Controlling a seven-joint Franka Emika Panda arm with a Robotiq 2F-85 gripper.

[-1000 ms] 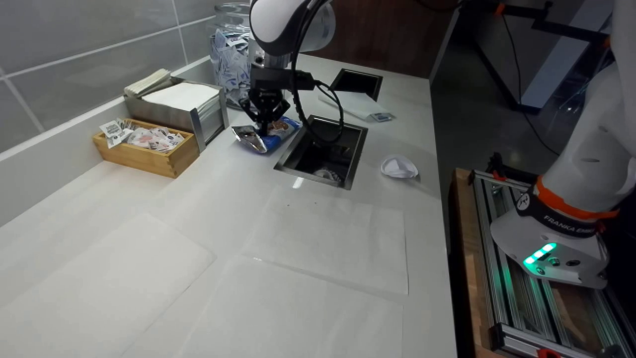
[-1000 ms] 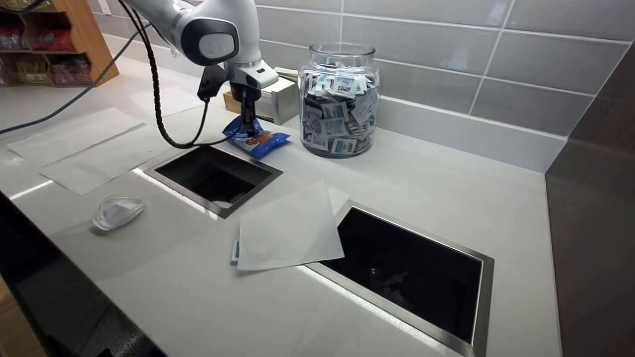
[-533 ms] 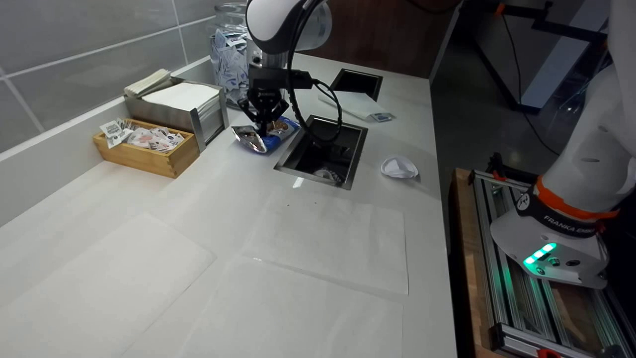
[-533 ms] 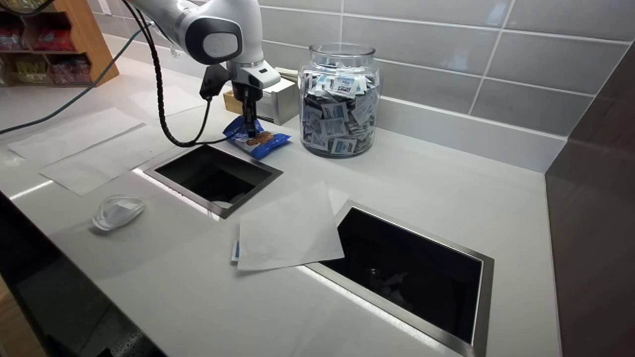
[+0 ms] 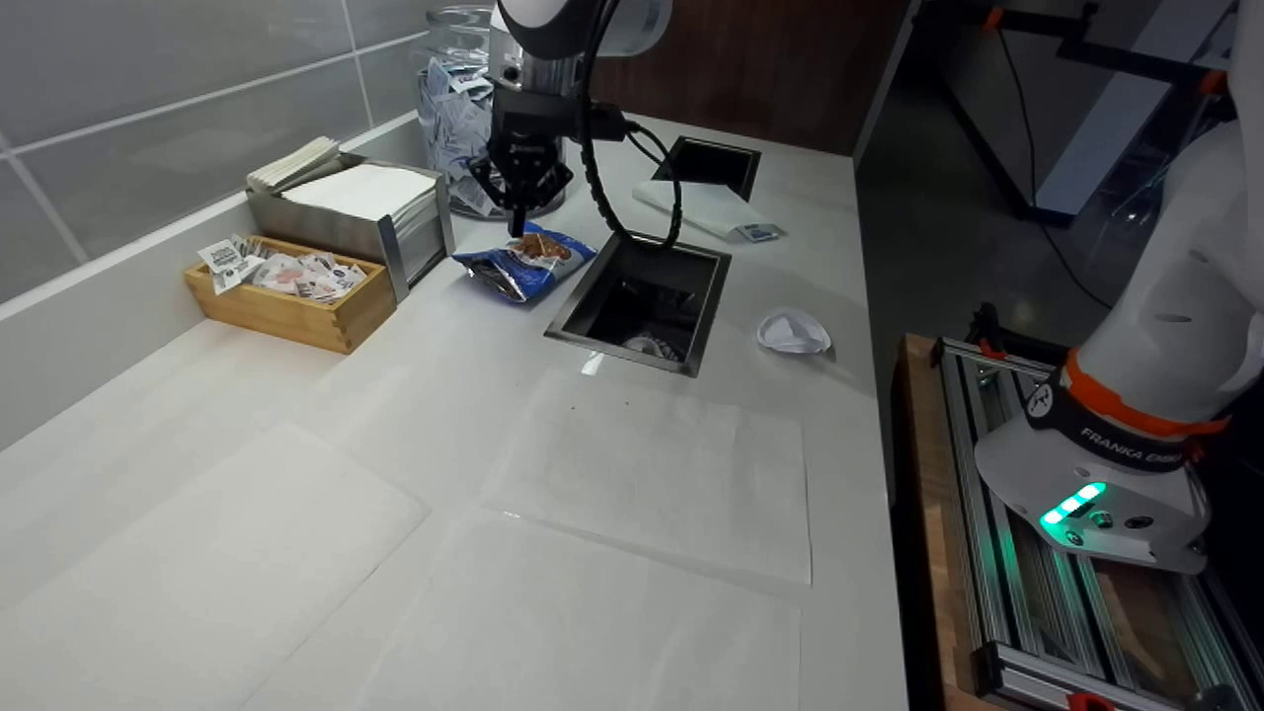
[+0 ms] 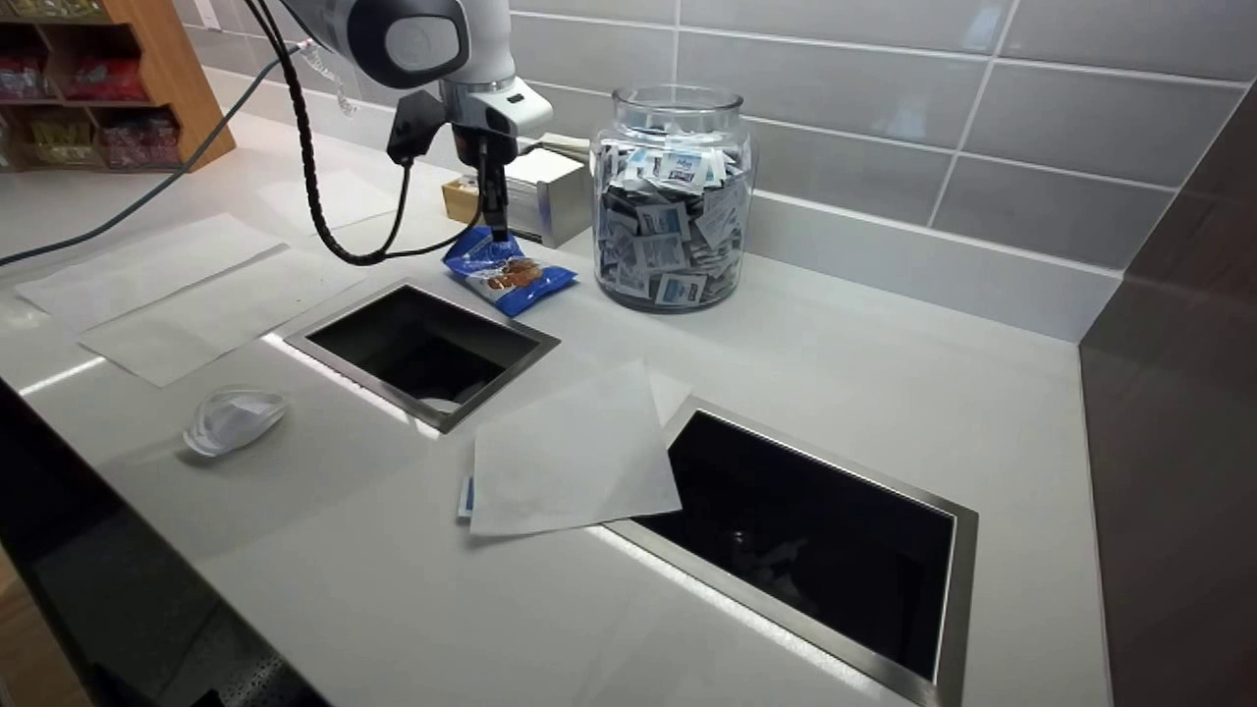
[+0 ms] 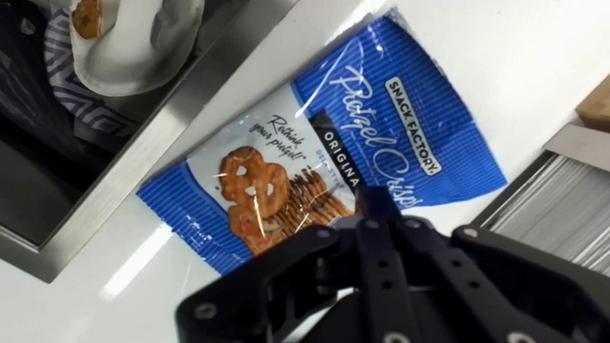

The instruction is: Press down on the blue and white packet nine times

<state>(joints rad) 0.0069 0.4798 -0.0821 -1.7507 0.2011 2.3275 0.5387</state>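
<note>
The blue and white pretzel packet (image 5: 541, 259) lies flat on the counter beside a square opening. It also shows in an exterior view (image 6: 516, 278) and, printed face up, in the wrist view (image 7: 295, 143). My gripper (image 5: 517, 225) points down with its fingers together and nothing between them. Its tips look a little above the packet in both exterior views (image 6: 499, 232). In the wrist view, the closed fingertips (image 7: 379, 200) cover a small part of the packet near its side edge.
A metal-rimmed opening (image 6: 491, 393) is right beside the packet. A glass jar of sachets (image 6: 673, 211), a napkin holder (image 5: 395, 232) and a wooden sachet box (image 5: 296, 316) stand along the wall. Paper sheets (image 5: 652, 474) and a crumpled white paper (image 5: 793, 332) lie on the counter.
My gripper pressed into the packet earlier and has now risen off it, still shut. The packet's near end, tipped up with silver foil showing before, now lies down.
</note>
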